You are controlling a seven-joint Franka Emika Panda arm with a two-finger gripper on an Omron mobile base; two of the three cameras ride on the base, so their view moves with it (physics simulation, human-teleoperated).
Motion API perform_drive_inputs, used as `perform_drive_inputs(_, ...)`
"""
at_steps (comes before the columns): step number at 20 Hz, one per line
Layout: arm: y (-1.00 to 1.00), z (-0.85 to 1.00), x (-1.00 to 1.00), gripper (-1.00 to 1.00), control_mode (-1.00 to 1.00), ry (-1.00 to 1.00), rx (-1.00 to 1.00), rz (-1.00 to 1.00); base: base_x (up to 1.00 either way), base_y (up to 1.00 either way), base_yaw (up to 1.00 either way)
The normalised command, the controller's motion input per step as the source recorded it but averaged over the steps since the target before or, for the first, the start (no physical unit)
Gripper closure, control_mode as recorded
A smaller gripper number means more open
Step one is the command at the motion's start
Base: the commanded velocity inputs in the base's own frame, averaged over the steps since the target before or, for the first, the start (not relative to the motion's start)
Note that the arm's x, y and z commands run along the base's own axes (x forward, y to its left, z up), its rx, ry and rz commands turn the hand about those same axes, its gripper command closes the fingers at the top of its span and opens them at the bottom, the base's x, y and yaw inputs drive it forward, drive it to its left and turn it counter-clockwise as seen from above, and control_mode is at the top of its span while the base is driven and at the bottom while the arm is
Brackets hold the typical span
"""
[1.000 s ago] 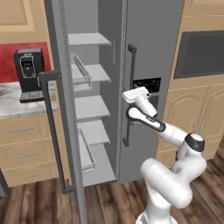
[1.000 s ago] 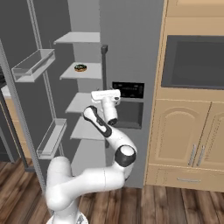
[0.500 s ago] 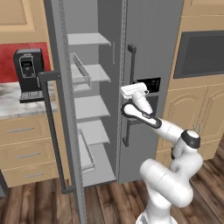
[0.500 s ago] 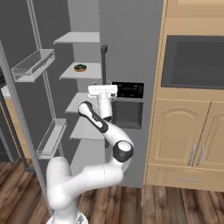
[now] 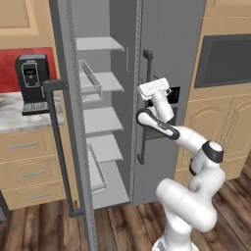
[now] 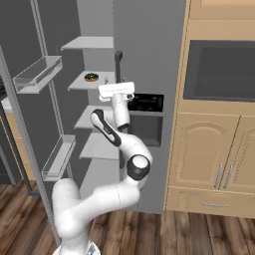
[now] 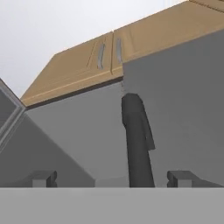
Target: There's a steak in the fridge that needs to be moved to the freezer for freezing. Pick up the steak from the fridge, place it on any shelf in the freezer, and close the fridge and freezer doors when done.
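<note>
We see a tall, smooth grey unit set among tan wooden cabinets, over a dark plank floor. One door (image 5: 68, 147) stands wide open with a dark bar handle; behind it, the fridge (image 5: 100, 122) shows five flat pale shelves. The closed door (image 5: 169, 59) carries a black dispenser panel (image 6: 146, 102). Our gripper (image 7: 111, 178) points up along its round dark handle (image 7: 138, 140), jaws spread either side. A small dark round donut (image 6: 91, 76) sits on a shelf; we see no steak. A black coffee machine (image 5: 32, 83) stands on the marble counter (image 5: 19, 117), far left.
</note>
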Motion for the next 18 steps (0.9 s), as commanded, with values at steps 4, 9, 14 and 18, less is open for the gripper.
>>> perform_drive_inputs(4, -0.01, 0.52, -0.83, -1.0, -1.0, -0.16, 0.12, -0.04, 0.0, 0.0, 0.0)
perform_drive_inputs(9, -0.09, 0.89, -1.0, -1.0, -1.0, 0.22, 0.0, -0.01, 0.0, 0.0, 0.0)
perform_drive_inputs(14, 0.0, 0.92, -1.0, -1.0, -1.0, 0.47, -0.1, 0.0, 0.0, 0.0, 0.0)
perform_drive_inputs(18, 0.1, 0.07, -1.0, -1.0, -1.0, 0.59, -0.24, 0.0, 0.0, 0.0, 0.0)
